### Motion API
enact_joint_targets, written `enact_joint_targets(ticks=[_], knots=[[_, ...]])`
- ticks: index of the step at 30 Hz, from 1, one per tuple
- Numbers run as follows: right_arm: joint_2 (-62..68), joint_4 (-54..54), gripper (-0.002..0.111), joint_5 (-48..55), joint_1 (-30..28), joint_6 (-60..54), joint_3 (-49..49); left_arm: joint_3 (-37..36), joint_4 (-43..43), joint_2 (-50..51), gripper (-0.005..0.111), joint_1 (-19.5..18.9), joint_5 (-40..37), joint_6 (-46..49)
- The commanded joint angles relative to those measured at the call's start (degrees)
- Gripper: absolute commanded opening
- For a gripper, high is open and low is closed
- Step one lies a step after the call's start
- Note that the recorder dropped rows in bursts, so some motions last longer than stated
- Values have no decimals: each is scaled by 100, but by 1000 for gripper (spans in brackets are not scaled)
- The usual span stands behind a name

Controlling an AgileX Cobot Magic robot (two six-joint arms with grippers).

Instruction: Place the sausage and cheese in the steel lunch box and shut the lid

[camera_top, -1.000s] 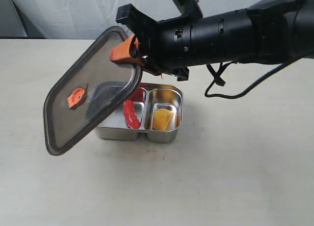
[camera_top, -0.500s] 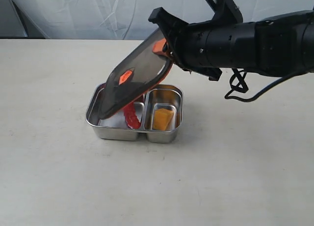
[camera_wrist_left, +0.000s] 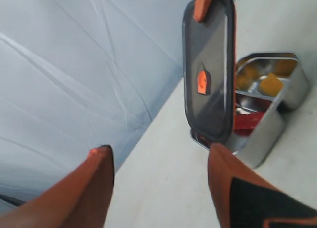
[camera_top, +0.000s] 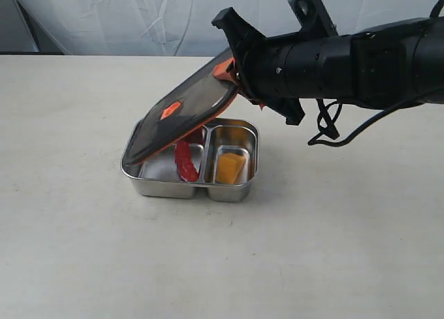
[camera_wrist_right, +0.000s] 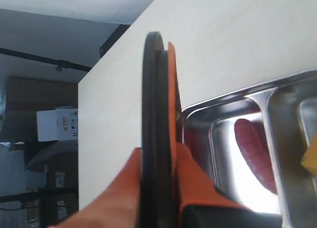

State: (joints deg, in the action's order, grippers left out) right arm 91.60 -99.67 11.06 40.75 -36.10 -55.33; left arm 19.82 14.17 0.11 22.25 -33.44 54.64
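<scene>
The steel lunch box [camera_top: 161, 187] sits mid-table. The red sausage [camera_top: 184, 164] lies in its left compartment and the yellow cheese [camera_top: 229, 168] in its right one. My right gripper [camera_top: 226, 72] is shut on the raised edge of the dark lid [camera_top: 187, 109]. The lid slopes down over the left compartment, and its low end is at the box's left rim. In the right wrist view the lid [camera_wrist_right: 156, 104] is edge-on between the orange fingers [camera_wrist_right: 190, 173], above the box [camera_wrist_right: 233, 103] and sausage [camera_wrist_right: 255, 148]. My left gripper [camera_wrist_left: 158, 156] is open and empty, away from the box [camera_wrist_left: 270, 134] and lid [camera_wrist_left: 210, 89].
The pale table [camera_top: 83, 249] stretches bare around the box. A white sheet backdrop [camera_top: 104, 17] hangs behind its far edge. My right arm's black body [camera_top: 347, 59] and a looping cable [camera_top: 326, 132] hang above the table's right side.
The lid has swung from a steep, nearly upright tilt down to a shallow slope over the box. My right gripper has shifted right and lower with it.
</scene>
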Motion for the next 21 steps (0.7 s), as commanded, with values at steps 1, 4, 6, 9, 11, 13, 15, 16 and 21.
enact_joint_targets(ticks=[1,4,6,9,11,13,15,16,21], knots=[[-4,-27,-1,496,1,332,-198,-288,65,-11,54,29,1086,96],[-4,-27,-1,909,9,373,-437,-410,709,407,54,29,1372,987],[-4,-27,-1,1058,126,373,-642,-410,1548,853,54,29,1436,2179],[-4,-27,-1,1058,346,352,-896,-410,2893,1424,54,29,1679,4242],[-4,-27,-1,999,462,337,-970,-410,3563,1745,54,29,1754,5205],[-4,-27,-1,985,500,337,-1014,-377,3717,1993,54,29,1742,5605],[-4,-27,-1,1134,499,337,-1014,-315,3717,2195,54,29,1773,5683],[-4,-27,-1,1275,499,337,-1014,-300,3717,2273,54,29,1865,5756],[-4,-27,-1,2168,499,337,-1014,-218,3552,2756,53,29,2402,5848]])
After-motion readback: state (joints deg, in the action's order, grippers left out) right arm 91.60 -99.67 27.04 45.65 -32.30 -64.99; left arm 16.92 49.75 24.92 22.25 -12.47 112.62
